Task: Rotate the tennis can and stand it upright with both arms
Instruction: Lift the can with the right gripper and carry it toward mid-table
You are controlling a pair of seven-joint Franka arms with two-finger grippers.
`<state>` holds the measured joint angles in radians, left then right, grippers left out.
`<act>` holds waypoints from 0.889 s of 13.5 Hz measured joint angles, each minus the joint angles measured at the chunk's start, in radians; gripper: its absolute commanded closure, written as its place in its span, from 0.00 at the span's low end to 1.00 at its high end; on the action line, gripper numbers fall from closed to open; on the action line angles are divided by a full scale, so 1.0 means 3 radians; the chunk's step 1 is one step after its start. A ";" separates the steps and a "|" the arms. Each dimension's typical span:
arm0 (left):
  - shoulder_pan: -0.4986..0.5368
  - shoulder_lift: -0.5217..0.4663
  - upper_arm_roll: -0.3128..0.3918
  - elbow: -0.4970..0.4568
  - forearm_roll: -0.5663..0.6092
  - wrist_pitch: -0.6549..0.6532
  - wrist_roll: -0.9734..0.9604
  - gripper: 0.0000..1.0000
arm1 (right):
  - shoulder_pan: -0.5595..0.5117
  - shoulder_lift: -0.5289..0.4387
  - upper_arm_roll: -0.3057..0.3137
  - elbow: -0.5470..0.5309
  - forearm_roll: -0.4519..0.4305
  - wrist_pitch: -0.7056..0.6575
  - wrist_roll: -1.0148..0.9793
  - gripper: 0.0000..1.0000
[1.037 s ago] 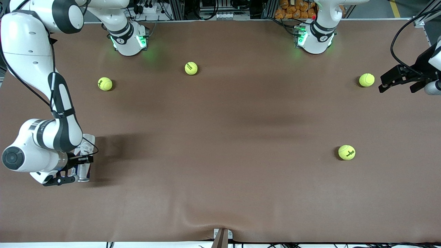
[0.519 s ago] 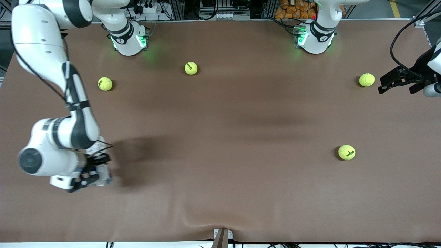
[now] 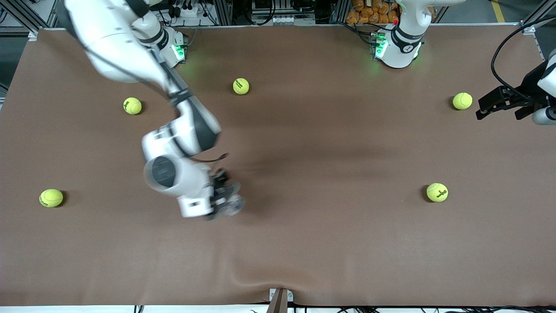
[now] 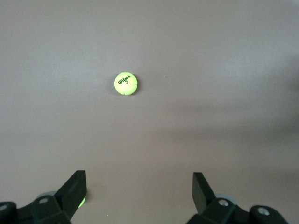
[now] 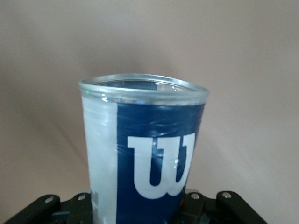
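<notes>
Two grippers I watched: my right gripper (image 3: pixel 226 201) pinched the tennis can (image 5: pixel 145 149) above the table's (image 3: pixel 304 243) middle; my left gripper (image 3: pixel 499 102) waited spread near a tennis ball (image 3: pixel 462 101).

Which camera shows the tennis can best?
The right wrist view: the can fills it, with metal rim and white W clear, gripped by the right gripper. The front view shows only a blur under that gripper; the left wrist view shows none.
</notes>
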<state>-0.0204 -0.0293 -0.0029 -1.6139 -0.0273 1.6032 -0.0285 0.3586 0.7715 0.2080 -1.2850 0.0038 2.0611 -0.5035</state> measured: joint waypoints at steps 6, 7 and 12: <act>0.0001 0.0013 0.0004 0.0000 0.0000 0.0000 0.0000 0.00 | 0.0799 0.0378 -0.0027 -0.0152 -0.0205 0.0735 -0.0007 0.47; 0.0001 0.0019 0.0003 -0.0001 -0.0001 0.0000 0.0000 0.00 | 0.0850 0.0438 -0.0036 -0.0152 -0.0240 0.0756 -0.0007 0.01; 0.0000 0.0043 0.0002 -0.0001 -0.0004 -0.0006 0.0000 0.00 | 0.0864 0.0492 -0.0067 -0.0149 -0.0254 0.0781 -0.0045 0.00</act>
<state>-0.0204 -0.0164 -0.0022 -1.6142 -0.0286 1.6013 -0.0285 0.6177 0.9192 0.1879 -1.3296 -0.0723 2.2955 -0.5171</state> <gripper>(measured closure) 0.000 0.093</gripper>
